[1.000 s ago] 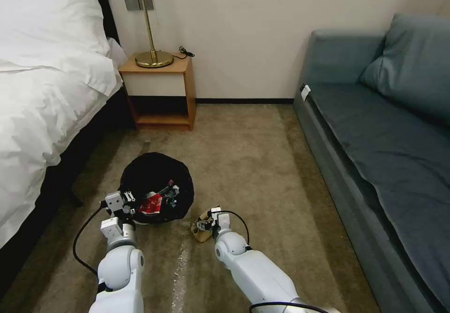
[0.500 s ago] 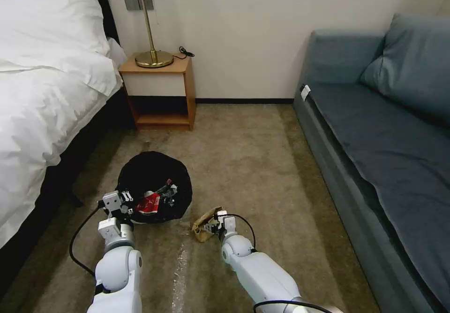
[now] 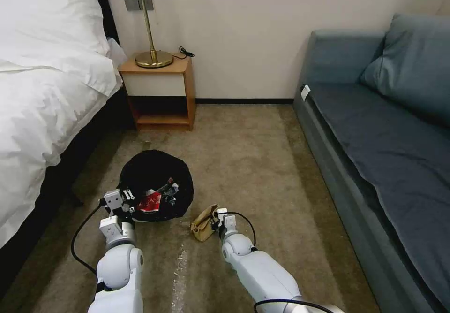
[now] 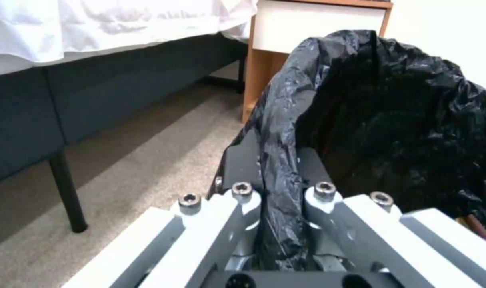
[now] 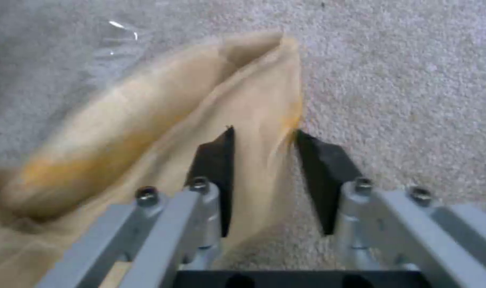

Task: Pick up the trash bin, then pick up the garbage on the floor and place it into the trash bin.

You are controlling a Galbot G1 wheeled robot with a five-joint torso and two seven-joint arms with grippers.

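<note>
The trash bin [image 3: 154, 172], its rim covered by a black bag liner, stands on the carpet beside the bed. A red snack packet [image 3: 151, 202] and other wrappers lie inside it. My left gripper [image 3: 125, 199] is shut on the bin's near rim, and the liner [image 4: 392, 120] is pinched between its fingers [image 4: 277, 160]. To the right of the bin lies a tan paper bag [image 3: 202, 224], one piece of the garbage. My right gripper [image 3: 213, 219] is closing on a fold of that bag [image 5: 147, 120], with a black fingertip on each side [image 5: 261, 148].
A white bed [image 3: 42, 116] runs along the left, with a wooden nightstand [image 3: 161, 92] and a brass lamp behind the bin. A blue-grey sofa [image 3: 384, 153] fills the right side. A shiny clear streak [image 3: 179, 275] lies on the carpet between my arms.
My right arm has drawn back slightly and the paper bag's upper end now stands up more beside the gripper. The bin and my left gripper have shifted only a little.
</note>
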